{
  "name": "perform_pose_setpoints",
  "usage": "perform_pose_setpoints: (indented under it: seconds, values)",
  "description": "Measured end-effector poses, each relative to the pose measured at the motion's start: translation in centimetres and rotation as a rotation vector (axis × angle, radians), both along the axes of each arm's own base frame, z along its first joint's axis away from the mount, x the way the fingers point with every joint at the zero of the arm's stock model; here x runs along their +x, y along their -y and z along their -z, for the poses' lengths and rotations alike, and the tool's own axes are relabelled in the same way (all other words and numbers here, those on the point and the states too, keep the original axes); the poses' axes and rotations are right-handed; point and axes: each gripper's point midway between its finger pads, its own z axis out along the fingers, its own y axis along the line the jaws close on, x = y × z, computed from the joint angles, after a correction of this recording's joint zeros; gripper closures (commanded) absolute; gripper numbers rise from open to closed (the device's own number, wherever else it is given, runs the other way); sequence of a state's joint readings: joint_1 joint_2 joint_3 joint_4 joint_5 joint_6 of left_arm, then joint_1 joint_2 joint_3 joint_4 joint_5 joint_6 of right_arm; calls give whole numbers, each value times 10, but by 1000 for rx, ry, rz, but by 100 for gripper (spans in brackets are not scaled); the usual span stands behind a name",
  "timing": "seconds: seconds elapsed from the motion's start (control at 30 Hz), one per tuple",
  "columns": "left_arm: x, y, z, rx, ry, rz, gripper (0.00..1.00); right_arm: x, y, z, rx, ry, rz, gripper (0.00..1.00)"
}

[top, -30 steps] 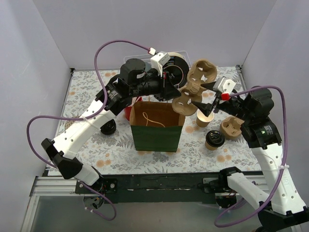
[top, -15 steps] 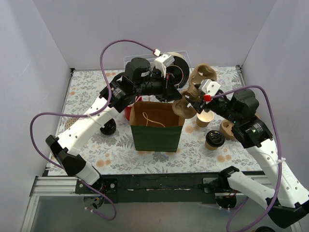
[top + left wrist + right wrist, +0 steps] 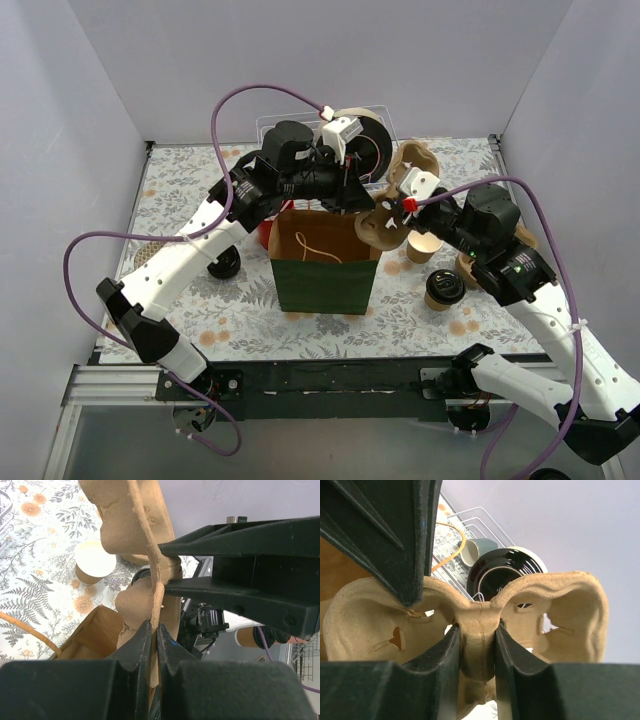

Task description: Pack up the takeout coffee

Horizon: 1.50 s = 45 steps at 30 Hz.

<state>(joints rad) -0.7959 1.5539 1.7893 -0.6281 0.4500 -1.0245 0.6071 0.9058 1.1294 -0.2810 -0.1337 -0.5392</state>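
A brown pulp cup carrier [image 3: 410,163] hangs on edge above the right rim of the open paper bag [image 3: 322,275]. My left gripper [image 3: 364,200] is shut on the carrier's thin edge [image 3: 150,580]. My right gripper [image 3: 393,213] is shut on its middle rib [image 3: 479,630]. The bag's open mouth shows below the carrier in the left wrist view [image 3: 95,635]. An open paper cup [image 3: 422,246] stands right of the bag, and a black-lidded cup [image 3: 443,290] stands nearer. Another lidded cup [image 3: 224,264] stands left of the bag.
A wire rack [image 3: 375,118] at the back holds a black bowl [image 3: 500,572] and a pale mug [image 3: 479,550]. A second brown pulp cup [image 3: 470,266] carrier is partly hidden under my right arm. A red object [image 3: 266,232] sits behind the bag's left corner.
My right gripper has moved left and closed on the carrier. The carrier has come down and left, closer to the bag's right rim. My left gripper has kept its hold.
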Motion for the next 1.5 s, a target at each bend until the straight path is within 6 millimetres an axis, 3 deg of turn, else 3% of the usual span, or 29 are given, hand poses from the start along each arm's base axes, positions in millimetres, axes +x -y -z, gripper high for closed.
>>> perform_pose_setpoints:
  seconds: [0.07, 0.13, 0.3, 0.5, 0.6, 0.73, 0.83, 0.97, 1.23, 1.37, 1.5]
  values:
    - [0, 0, 1, 1, -2, 0, 98, 0, 0, 1, -2, -2, 3, 87]
    - [1, 1, 1, 0, -1, 2, 70, -1, 1, 0, 1, -5, 4, 95]
    - [5, 2, -6, -15, 15, -15, 38, -8, 1, 1, 19, -8, -13, 99]
    - [30, -13, -14, 15, 75, -179, 22, -17, -2, 6, 98, -90, -21, 99]
    - [45, -34, -21, 53, 112, -311, 21, -22, -4, 2, 162, -136, -22, 95]
    - [54, -88, -22, 139, 149, -536, 21, -28, -7, -6, 258, -191, -22, 89]
    - [44, -132, -11, 199, 144, -658, 21, -27, -7, -6, 304, -235, 3, 89]
    - [32, -162, 5, 237, 98, -728, 24, -25, -14, -13, 377, -318, 11, 83]
    - [24, -170, 38, 296, 0, -750, 29, -40, -31, -72, 592, -417, -86, 81]
    - [22, -170, 71, 369, -60, -750, 47, -49, -33, -86, 713, -471, -119, 81]
    - [16, -164, 97, 388, -153, -744, 56, -58, -41, -91, 815, -577, -170, 78]
